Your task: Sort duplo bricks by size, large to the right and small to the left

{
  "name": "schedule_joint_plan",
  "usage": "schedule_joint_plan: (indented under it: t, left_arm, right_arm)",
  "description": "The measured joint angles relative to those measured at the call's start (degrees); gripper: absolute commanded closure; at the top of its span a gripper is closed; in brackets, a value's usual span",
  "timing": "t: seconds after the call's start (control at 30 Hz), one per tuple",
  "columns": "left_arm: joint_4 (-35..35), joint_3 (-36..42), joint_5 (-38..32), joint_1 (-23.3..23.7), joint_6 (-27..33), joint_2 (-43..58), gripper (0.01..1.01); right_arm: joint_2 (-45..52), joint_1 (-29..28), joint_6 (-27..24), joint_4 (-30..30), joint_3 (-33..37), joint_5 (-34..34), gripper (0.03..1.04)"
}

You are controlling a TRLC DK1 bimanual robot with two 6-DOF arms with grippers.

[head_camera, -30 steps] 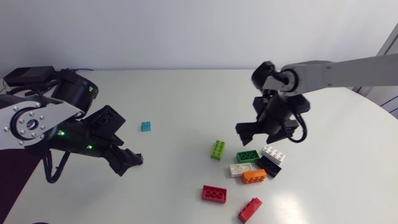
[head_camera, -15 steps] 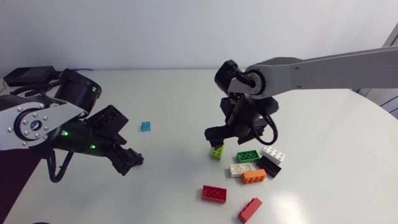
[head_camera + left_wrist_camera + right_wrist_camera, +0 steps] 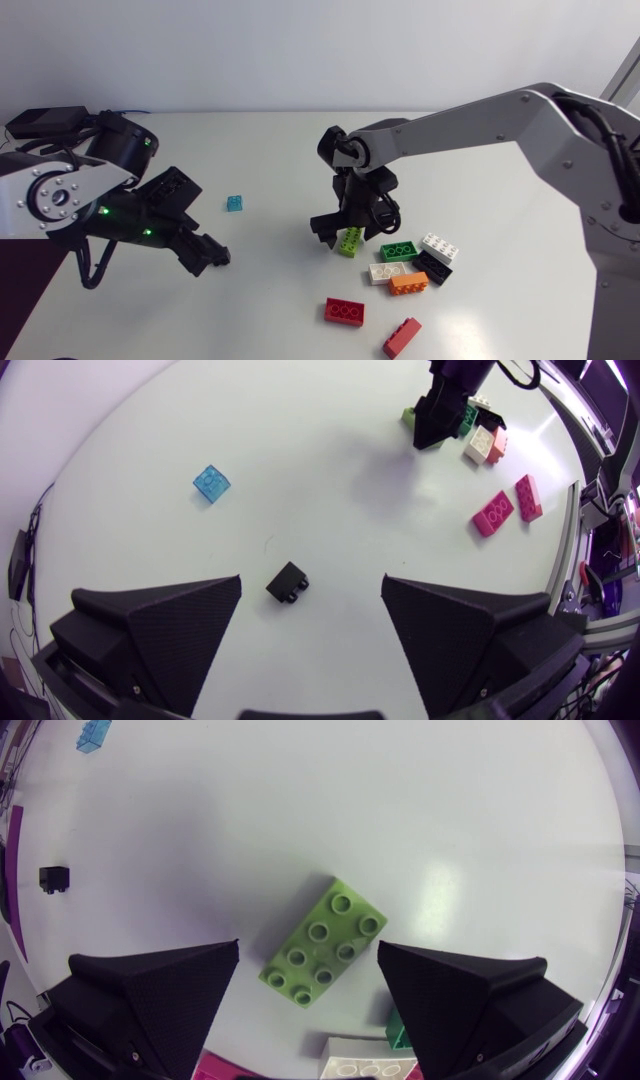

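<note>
A lime green brick point(image 3: 322, 942) lies flat on the table between the open fingers of my right gripper point(image 3: 309, 946), which touch nothing. From the head view, that right gripper point(image 3: 340, 232) hangs just over the lime brick point(image 3: 351, 241). My left gripper point(image 3: 312, 582) stands open above a small black brick point(image 3: 288, 583); in the head view the left gripper point(image 3: 205, 257) partly hides that brick. A small light-blue brick point(image 3: 235, 204) lies alone left of centre.
Right of the lime brick are a green brick point(image 3: 399, 251), two white bricks point(image 3: 440, 246) point(image 3: 384, 272), a black brick point(image 3: 433, 266) and an orange brick point(image 3: 408, 284). Two red bricks point(image 3: 344, 312) point(image 3: 402, 337) lie near the front edge.
My right arm has swung left and come down until its open gripper stands over the lime green brick. My left arm has barely shifted.
</note>
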Motion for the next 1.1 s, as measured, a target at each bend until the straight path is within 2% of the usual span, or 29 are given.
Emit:
schedule_joint_plan:
  t: [0.07,0.13,0.2,0.3,0.33,0.53,0.73,0.77,0.8,0.83,0.87,0.9,1.1]
  left_arm:
    - [0.0,0.0,0.0,0.13,0.0,2.47,0.054]
    - [-0.02,0.31,0.02,0.13,0.0,6.05,0.054]
    - [-0.04,1.51,0.07,0.48,0.0,10.49,0.054]
    - [-0.04,5.75,0.83,1.92,-0.02,17.11,0.056]
    - [-0.02,7.74,1.07,2.4,-0.02,19.04,0.056]
    - [0.92,20.22,1.11,3.34,-0.02,27.02,0.056]
    - [1.03,26.77,1.29,3.34,-0.02,32.06,0.056]
    - [1.03,27.69,1.29,3.34,-0.02,33.14,0.056]
    - [1.03,28.74,1.29,3.34,-0.02,34.51,0.056]
    - [1.03,29.68,1.29,3.37,-0.02,35.76,0.056]
    - [1.01,30.67,1.29,3.48,-0.02,37.11,0.056]
    - [1.01,31.8,1.29,3.72,-0.02,38.66,0.056]
    - [1.01,38.36,1.29,5.99,-0.02,45.9,0.057]
  right_arm:
    - [1.07,0.11,0.28,-0.42,0.79,-0.07,0.08]
    - [1.7,0.09,0.46,-1.29,1.27,-0.02,0.18]
    - [1.7,-0.07,0.66,-1.53,1.27,-0.04,0.4]
    - [1.55,-0.83,0.83,-0.5,0.79,-0.07,0.92]
    - [1.16,-1.27,0.81,0.42,0.2,-0.07,1.02]
    - [-2.1,-5.88,0.57,2.19,-4.81,-0.02,1.01]
    - [-7.63,-14.56,-1.2,2.19,-11.8,0.15,1.01]
    - [-8.72,-16.06,-1.62,2.21,-12.63,0.15,0.92]
    - [-9.9,-17.49,-2.29,2.25,-13.42,0.13,0.68]
    - [-11.3,-18.97,-2.75,2.19,-14.25,0.11,0.33]
    - [-12.46,-20.09,-3.13,1.62,-14.8,0.13,0.11]
    - [-13.55,-20.94,-3.41,0.61,-15.1,0.13,0.07]
    - [-21.11,-22.21,-3.8,-1.62,-17.99,0.11,0.07]
